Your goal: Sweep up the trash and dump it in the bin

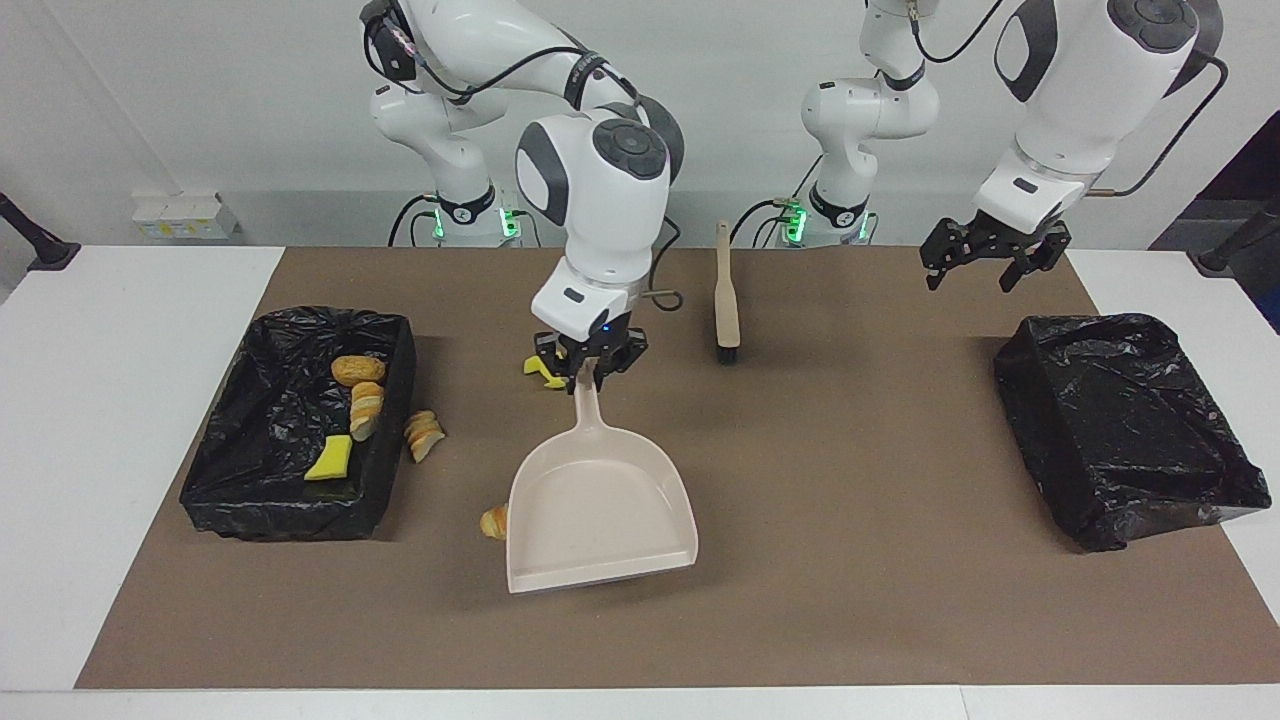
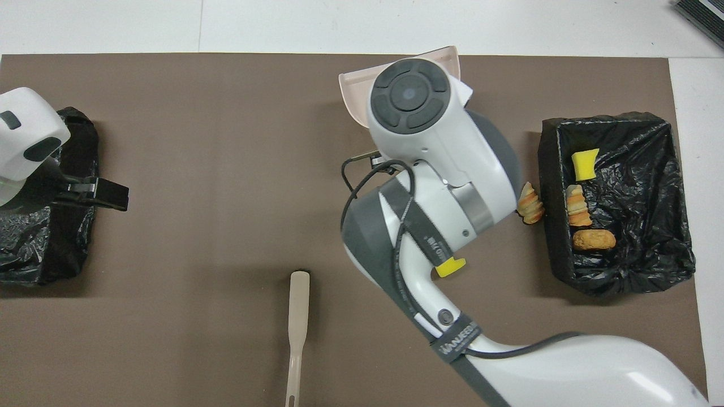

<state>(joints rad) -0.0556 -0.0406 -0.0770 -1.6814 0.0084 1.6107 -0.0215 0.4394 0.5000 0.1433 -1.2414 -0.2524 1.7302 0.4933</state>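
The right gripper point(image 1: 590, 368) pinches the dustpan point(image 1: 598, 512) handle; the left gripper point(image 1: 985, 262) waits spread. 3 trash bits sit in the bin point(image 1: 262, 495); others lie nearby. Best set the pan's lip flat beside them.

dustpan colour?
Pale beige dustpan, plain; facing view shows it best.

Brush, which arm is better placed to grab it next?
Probably the left: the left gripper hangs open and empty, while the right gripper is shut on the dustpan by its handle. The brush lies untouched between them.
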